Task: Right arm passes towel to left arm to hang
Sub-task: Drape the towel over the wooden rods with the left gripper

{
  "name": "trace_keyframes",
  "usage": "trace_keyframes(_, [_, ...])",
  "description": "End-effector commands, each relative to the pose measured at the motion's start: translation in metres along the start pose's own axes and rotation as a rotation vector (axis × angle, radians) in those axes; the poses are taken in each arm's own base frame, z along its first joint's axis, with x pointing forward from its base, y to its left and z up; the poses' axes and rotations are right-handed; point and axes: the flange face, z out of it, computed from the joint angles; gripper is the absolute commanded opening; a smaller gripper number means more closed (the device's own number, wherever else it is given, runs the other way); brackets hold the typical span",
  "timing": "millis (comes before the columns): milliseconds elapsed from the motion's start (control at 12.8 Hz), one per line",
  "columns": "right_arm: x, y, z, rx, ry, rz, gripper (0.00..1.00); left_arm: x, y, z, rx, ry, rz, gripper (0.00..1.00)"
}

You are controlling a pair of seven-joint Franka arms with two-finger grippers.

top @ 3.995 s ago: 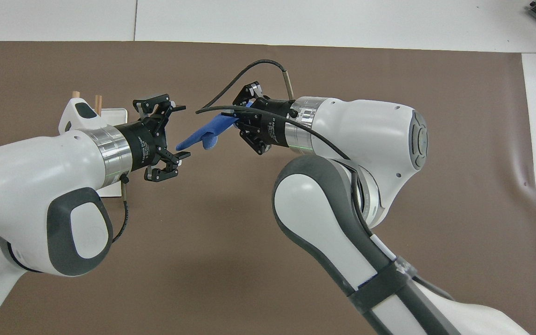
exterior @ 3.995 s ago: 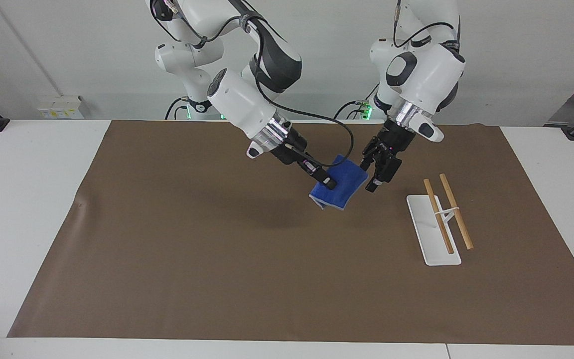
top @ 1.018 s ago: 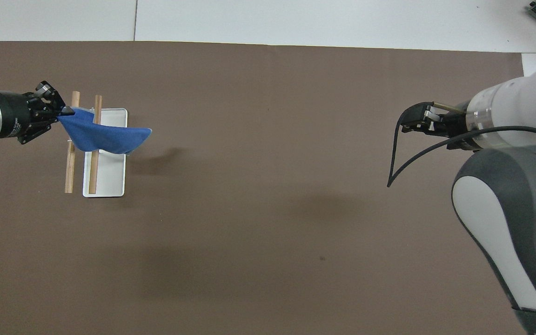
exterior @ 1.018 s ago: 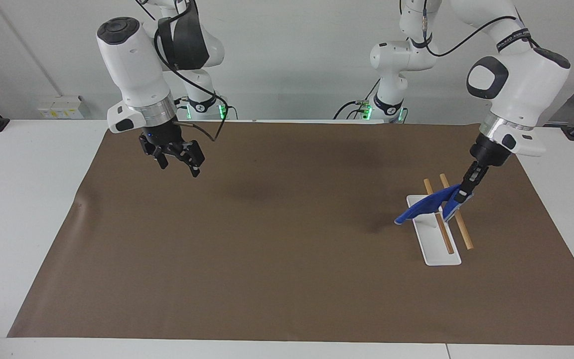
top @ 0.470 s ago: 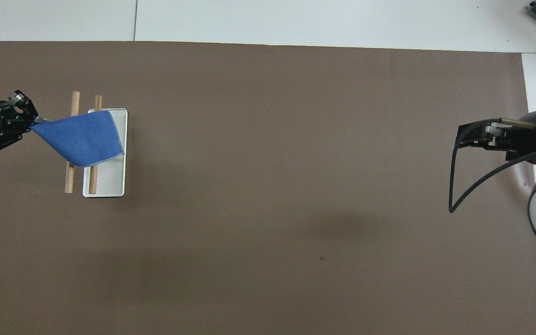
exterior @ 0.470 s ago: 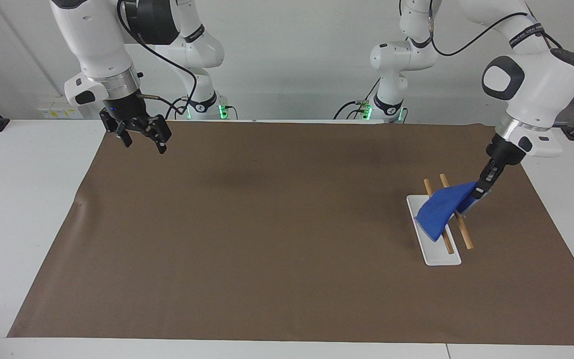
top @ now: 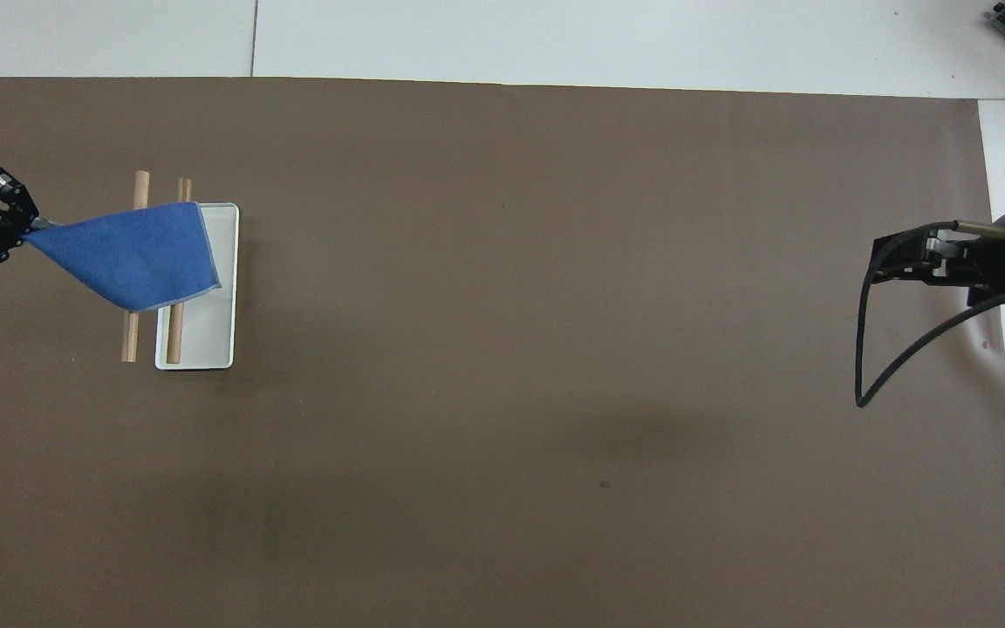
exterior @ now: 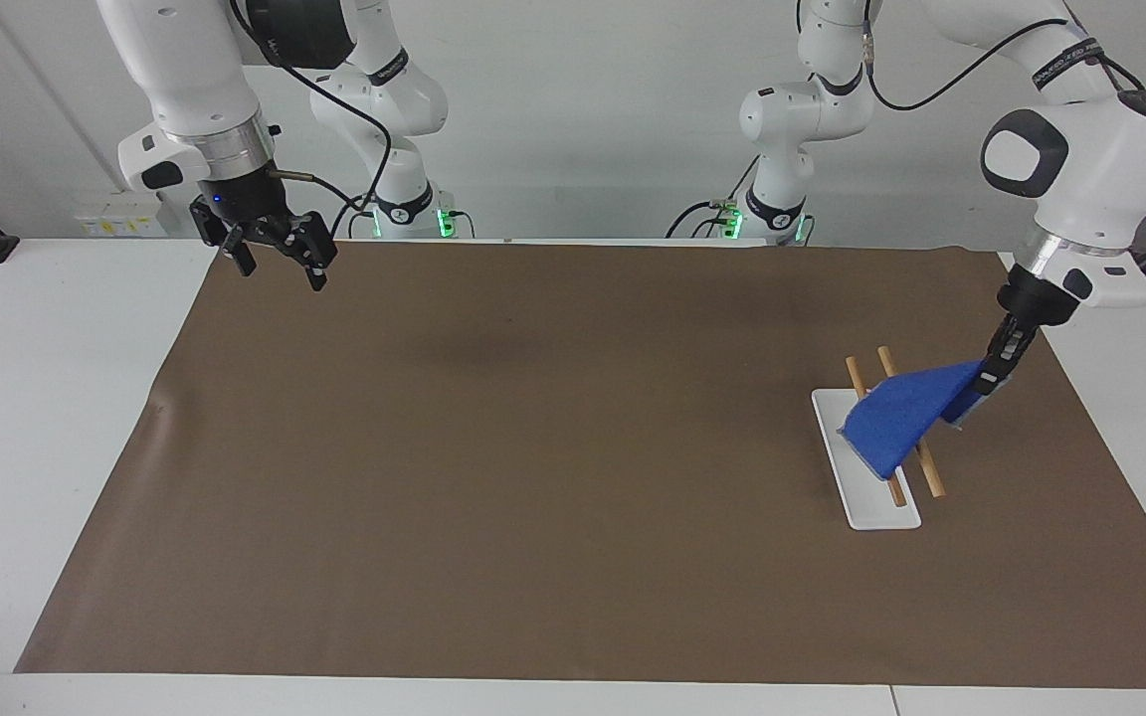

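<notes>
Facing view: the wooden rails (exterior: 916, 449) of the white rack (exterior: 863, 475), at the left arm's end of the brown mat (exterior: 533, 447), are partly hidden by the blue towel (exterior: 899, 416), which is draped over them and pinched at one corner by the clenched left gripper (exterior: 984, 385), while the right gripper (exterior: 275, 261) is held with fingers spread and empty over the mat's corner at the right arm's end. Overhead view: the left gripper (top: 21, 234) is cut off by the frame edge but its fingers are seen, with the towel (top: 132, 255) stretched from them across both rails (top: 131, 336) to the rack's rim (top: 228, 288); the right gripper (top: 895, 260) is partly covered by its looping black cable (top: 869, 349).
</notes>
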Motion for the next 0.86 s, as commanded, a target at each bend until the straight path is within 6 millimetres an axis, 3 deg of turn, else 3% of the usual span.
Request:
trace_keyframes(0, [0.005,0.001,-0.003,-0.019,0.001,-0.022,1.00,0.004,0.004,0.014,-0.011,0.048,0.015,0.00])
trace_keyframes(313, [0.008,0.013,-0.005,-0.013,0.012,-0.091,1.00,0.012,0.005,0.054,-0.023,0.068,0.009,0.00])
trace_keyframes(783, [0.004,0.025,-0.014,-0.016,0.013,-0.119,1.00,0.013,-0.004,0.071,-0.037,0.097,0.001,0.00])
